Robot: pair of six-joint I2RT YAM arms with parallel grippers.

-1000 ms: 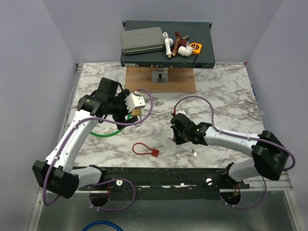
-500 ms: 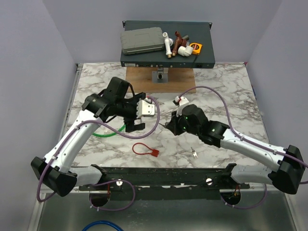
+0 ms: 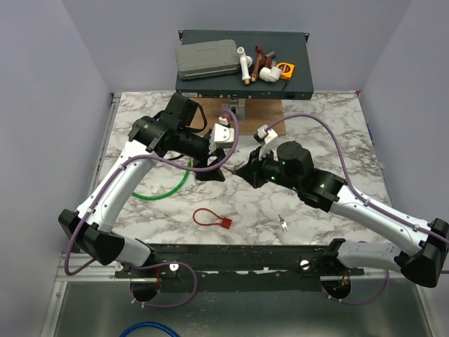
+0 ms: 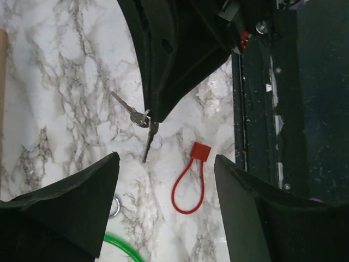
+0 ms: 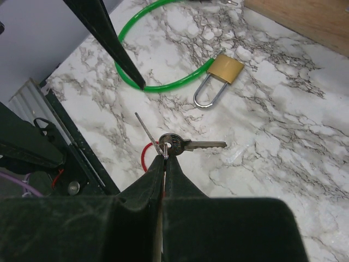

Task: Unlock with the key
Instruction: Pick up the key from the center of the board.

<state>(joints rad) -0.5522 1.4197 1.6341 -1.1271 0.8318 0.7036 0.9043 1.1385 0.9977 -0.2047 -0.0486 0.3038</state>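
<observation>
1. Step in hand, as I judge it: the key is picked up and the lock is not yet secured. No insertion has begun.
2. Right pincer (image 5: pixel 163 156): jaws pressed fully together on the keys (image 5: pixel 182 144), gripping at the ring end. One blade points sideways and a second, thinner blade splays off at an angle. Both are clear of the desk (image 5: pixel 283 120).
3. Left pincer (image 4: pixel 166 161): jaws stand well apart with nothing between them. Marble, the red tie and part of the green cable show between its fingers (image 4: pixel 76 207). It hangs above the desk, close to the right pincer.
4. Padlock (image 5: pixel 224 70): a brass body lying flat on the desk with the shackle closed, near the wooden board (image 5: pixel 305 22). It lies against the end of the green cable (image 5: pixel 163 86). The shackle does not pass round the cable. In the top view the left arm hides the lock.
5. Red tie (image 4: pixel 188 185) lies loose on the desk near the front edge, apart from the lock, and plays no part.
6. Next move, my reading: the left pincer needs to take the keys from the right pincer.
7. The right arm must then open and let go of the keys. I cannot see the keyhole from here.
8. Concern: with the grip at the ring, the blade may swivel under push.
</observation>
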